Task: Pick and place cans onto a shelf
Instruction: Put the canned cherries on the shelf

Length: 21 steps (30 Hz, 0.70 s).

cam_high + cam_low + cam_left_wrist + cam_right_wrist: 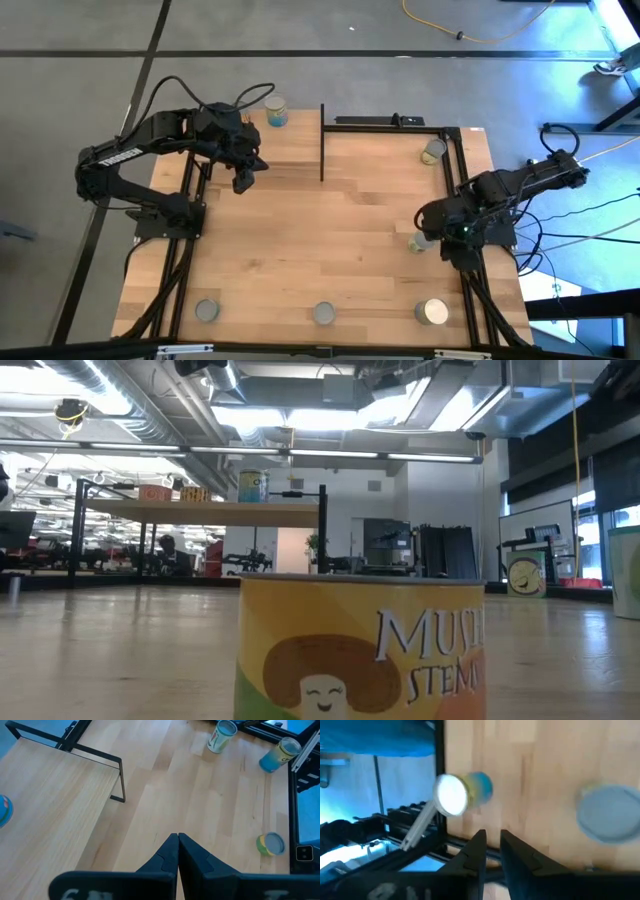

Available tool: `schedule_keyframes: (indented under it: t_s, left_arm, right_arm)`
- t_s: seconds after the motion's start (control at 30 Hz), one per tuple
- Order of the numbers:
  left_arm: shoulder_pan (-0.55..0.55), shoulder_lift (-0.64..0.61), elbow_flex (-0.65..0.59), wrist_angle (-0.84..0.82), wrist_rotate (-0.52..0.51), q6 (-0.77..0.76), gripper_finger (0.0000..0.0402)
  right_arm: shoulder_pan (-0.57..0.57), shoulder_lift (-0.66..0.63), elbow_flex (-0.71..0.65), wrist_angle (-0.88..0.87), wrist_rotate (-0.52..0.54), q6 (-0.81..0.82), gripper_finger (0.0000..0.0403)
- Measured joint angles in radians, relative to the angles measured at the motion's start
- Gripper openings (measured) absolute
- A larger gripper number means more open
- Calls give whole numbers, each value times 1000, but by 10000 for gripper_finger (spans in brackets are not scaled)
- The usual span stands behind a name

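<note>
My left gripper [243, 178] [177, 842] hangs shut and empty over the table's far left, next to the shelf [300, 150] [200, 511]. One blue-and-yellow can [276, 112] stands on the shelf; the low view shows three cans there [253, 486]. My right gripper [440, 236] [492, 840] is at the table's right edge, open by a narrow gap and empty. One upright can [420, 241] [607, 812] stands close beside it. Another can [434, 151] [465, 792] stands upright at the far right.
Three upright cans stand along the near edge: left [207, 311], middle [324, 314] with a mushroom label [360, 650], right [432, 312]. Black frame rails [462, 180] run along the table's sides. The shelf's black upright [322, 140] stands at the far middle.
</note>
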Motion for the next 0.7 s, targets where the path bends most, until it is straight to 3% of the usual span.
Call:
schedule_keyframes:
  t_s: [0.27, 0.57, 0.7]
  left_arm:
    - [0, 0, 0, -1, 0, 26, 0]
    - [0, 0, 0, -1, 0, 27, 0]
    - [0, 0, 0, -1, 0, 27, 0]
  right_arm:
    - [130, 1, -153, 227, 35, 152, 58]
    - [224, 1, -331, 537, -49, 302, 58]
    - [256, 1, -373, 593, -55, 311, 58]
